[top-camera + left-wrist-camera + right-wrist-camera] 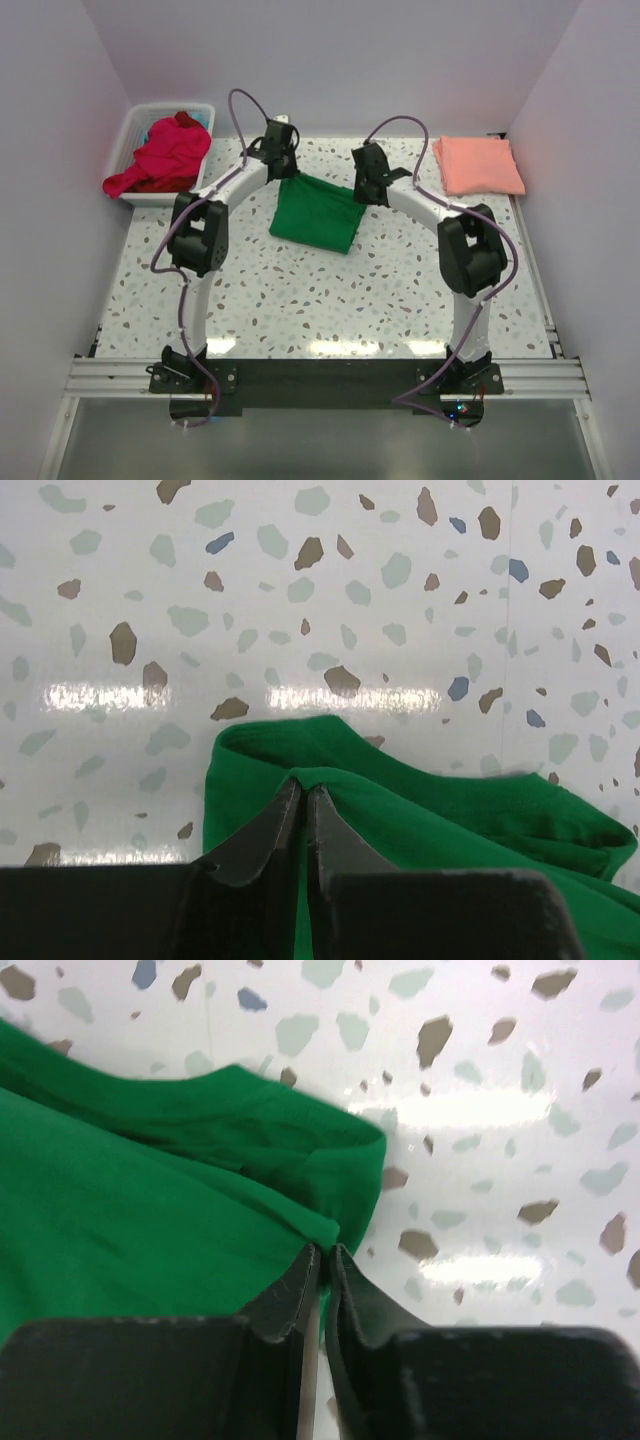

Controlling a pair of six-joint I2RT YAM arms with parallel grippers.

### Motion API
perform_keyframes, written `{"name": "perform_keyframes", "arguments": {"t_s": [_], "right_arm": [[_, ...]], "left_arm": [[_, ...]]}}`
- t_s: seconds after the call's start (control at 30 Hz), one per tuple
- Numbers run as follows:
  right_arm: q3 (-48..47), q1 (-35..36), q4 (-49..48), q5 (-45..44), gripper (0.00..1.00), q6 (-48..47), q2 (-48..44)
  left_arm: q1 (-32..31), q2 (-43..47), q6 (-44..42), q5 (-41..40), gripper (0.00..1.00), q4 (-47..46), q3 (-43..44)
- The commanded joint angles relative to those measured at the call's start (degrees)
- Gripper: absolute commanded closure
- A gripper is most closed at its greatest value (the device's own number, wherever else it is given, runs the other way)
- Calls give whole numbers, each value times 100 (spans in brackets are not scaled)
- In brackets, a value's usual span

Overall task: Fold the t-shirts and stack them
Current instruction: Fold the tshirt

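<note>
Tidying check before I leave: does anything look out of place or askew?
The crumpled red cotton t-shirt spills over the rim of the white plastic basket, far left. The folded green cotton t-shirt lies askew, its far corners pinched by the left gripper and right gripper.

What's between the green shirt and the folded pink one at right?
Nothing lies on the table between green shirt and pink shirt. Only the right arm crosses that line, right hand pinching the green shirt.
</note>
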State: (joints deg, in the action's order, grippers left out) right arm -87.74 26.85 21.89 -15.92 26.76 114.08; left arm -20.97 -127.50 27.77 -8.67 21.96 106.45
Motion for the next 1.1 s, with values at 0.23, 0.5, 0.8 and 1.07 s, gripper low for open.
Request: {"name": "perform_keyframes", "arguments": {"t_s": [0.23, 0.5, 0.8, 1.07], "right_arm": [[-876, -101, -291, -728, 51, 189, 255], [-868, -92, -1, -87, 52, 13, 141], [-454, -31, -98, 1047, 53, 232, -229], [-357, -31, -98, 1811, 54, 558, -62]], "left_arm": [[304, 66, -325, -311, 41, -683, 298], [278, 612, -307, 258, 38, -368, 86], [243, 1360, -53, 1830, 48, -51, -915], [58, 1351, 281, 2475, 72, -244, -1654]]}}
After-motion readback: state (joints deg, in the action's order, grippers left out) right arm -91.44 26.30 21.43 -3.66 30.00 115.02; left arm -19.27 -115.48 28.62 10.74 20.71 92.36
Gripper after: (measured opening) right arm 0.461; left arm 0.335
